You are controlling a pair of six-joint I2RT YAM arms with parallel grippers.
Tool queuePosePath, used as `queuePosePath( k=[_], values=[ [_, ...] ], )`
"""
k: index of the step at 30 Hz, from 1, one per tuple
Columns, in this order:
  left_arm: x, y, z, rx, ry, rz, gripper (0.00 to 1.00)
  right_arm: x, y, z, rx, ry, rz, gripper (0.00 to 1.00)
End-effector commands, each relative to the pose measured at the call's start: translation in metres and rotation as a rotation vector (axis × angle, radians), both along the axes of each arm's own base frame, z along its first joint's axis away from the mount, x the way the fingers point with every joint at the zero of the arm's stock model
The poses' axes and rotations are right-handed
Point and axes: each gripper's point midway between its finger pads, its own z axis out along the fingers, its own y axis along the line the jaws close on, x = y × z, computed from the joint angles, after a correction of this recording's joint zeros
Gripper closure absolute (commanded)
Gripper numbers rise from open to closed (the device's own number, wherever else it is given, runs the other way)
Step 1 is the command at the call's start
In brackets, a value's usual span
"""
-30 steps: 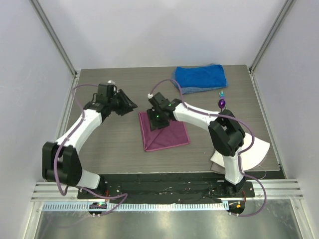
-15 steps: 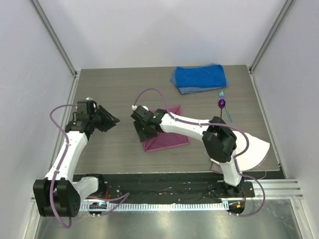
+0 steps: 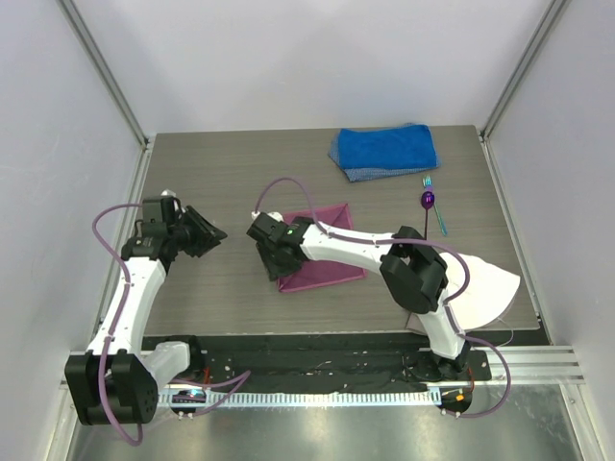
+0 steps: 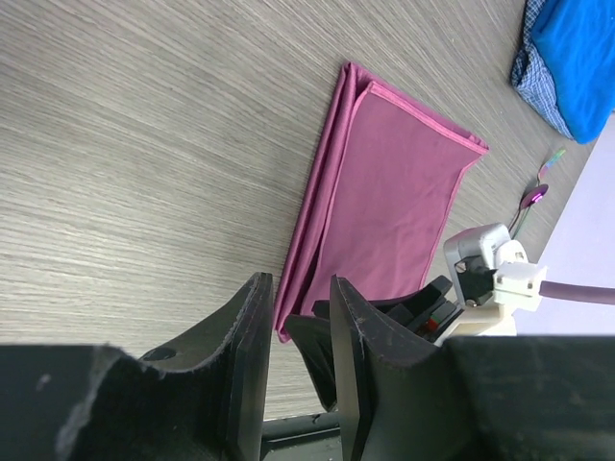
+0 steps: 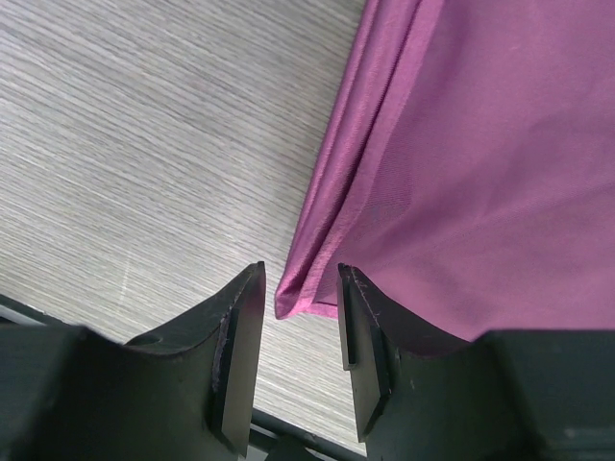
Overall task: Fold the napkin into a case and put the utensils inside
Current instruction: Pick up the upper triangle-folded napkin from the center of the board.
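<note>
The magenta napkin lies folded flat in the middle of the table. My right gripper is at its near-left corner. In the right wrist view the gripper is open, and the napkin has its folded corner lying between the jaws, not clamped. My left gripper is open and empty, well left of the napkin. In the left wrist view it faces the napkin. The purple spoon and the teal fork lie side by side at the right, behind the napkin.
A thick blue towel lies at the back right. A white cloth hangs over the near right edge beside the right arm's base. Grey walls close in the table's sides and back.
My left arm has drawn back to the left, away from the napkin. My right gripper has slid from the napkin's far-left part down to its near-left corner. The napkin still lies flat.
</note>
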Motion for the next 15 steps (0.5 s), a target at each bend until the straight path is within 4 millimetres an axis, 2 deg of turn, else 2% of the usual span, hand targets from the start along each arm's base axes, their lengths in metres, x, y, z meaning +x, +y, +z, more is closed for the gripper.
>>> queuePosePath(
  k=[1, 11, 15],
  values=[
    [0.002, 0.003, 0.007, 0.014, -0.029, -0.015, 0.66, 0.004, 0.013, 0.008, 0.022, -0.031, -0.007, 0.56],
    [0.002, 0.008, 0.009, 0.026, -0.041, -0.008, 0.66, 0.001, 0.009, -0.015, -0.017, -0.025, -0.003, 0.57],
    [0.004, 0.008, 0.007, 0.027, -0.036, -0.015, 0.66, -0.003, 0.003, -0.033, -0.062, -0.034, 0.014, 0.56]
  ],
)
